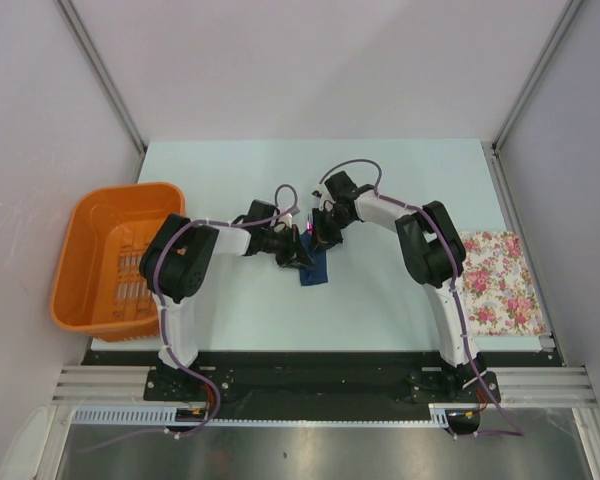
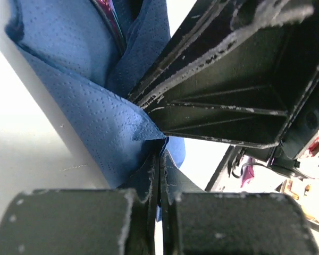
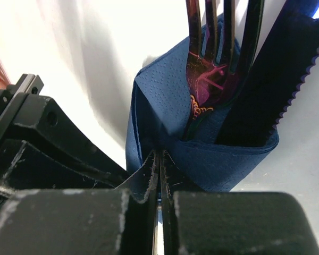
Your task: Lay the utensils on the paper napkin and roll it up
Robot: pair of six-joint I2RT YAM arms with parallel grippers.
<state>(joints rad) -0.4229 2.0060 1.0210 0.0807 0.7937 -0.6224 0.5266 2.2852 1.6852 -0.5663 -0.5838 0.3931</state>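
An orange basket (image 1: pixel 75 250) sits at nine o'clock on the table (image 1: pixel 400 180). Near the middle, the left gripper (image 1: pixel 292 252) is pinched tight on a fold of the napkin (image 1: pixel 314 270). The right gripper (image 1: pixel 325 230), at about one o'clock from it, clamps the same napkin. A purple fork (image 3: pixel 210 79) stands wrapped inside. A floral cloth (image 1: pixel 500 280) lies at three o'clock.

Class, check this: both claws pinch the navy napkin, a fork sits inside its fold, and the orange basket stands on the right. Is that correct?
No. The basket stands on the left, as the top view shows. The left claw and right claw do pinch the napkin, with the fork inside its fold.
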